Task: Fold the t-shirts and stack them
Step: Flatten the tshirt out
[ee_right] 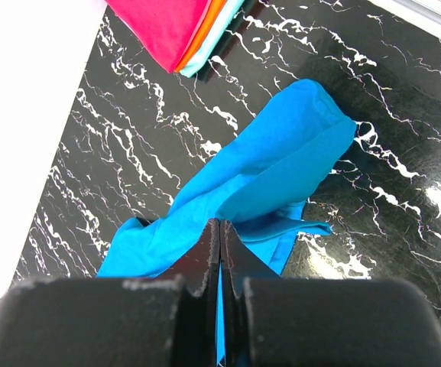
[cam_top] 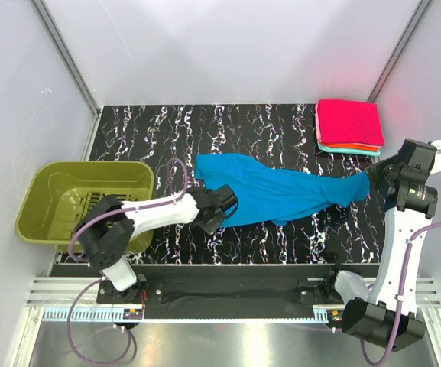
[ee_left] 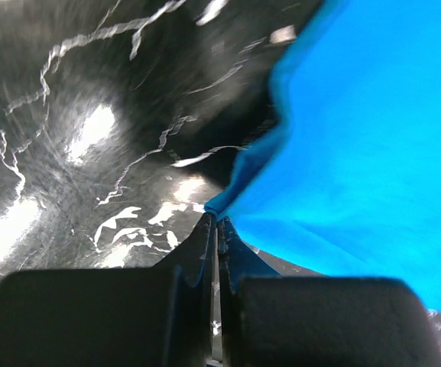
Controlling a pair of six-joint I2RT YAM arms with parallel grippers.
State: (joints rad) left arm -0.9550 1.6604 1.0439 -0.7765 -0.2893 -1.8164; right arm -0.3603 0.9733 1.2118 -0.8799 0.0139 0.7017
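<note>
A bright blue t-shirt [cam_top: 281,195] lies stretched across the middle of the black marbled table, bunched and narrowing toward the right. My left gripper [cam_top: 222,205] is shut on its lower left edge; in the left wrist view a fold of the blue t-shirt [ee_left: 373,153] is pinched at the tips of the left gripper [ee_left: 218,222]. My right gripper [cam_top: 374,182] is shut on the shirt's right end, and the blue t-shirt [ee_right: 266,168] hangs from the right gripper [ee_right: 220,225]. Folded t-shirts [cam_top: 348,127], magenta-pink over orange and pale teal, are stacked at the back right.
An olive-green plastic basket [cam_top: 82,200] stands on the table's left end, beside the left arm. The folded stack [ee_right: 182,30] sits near the table's right rim. Grey walls close in the back and sides.
</note>
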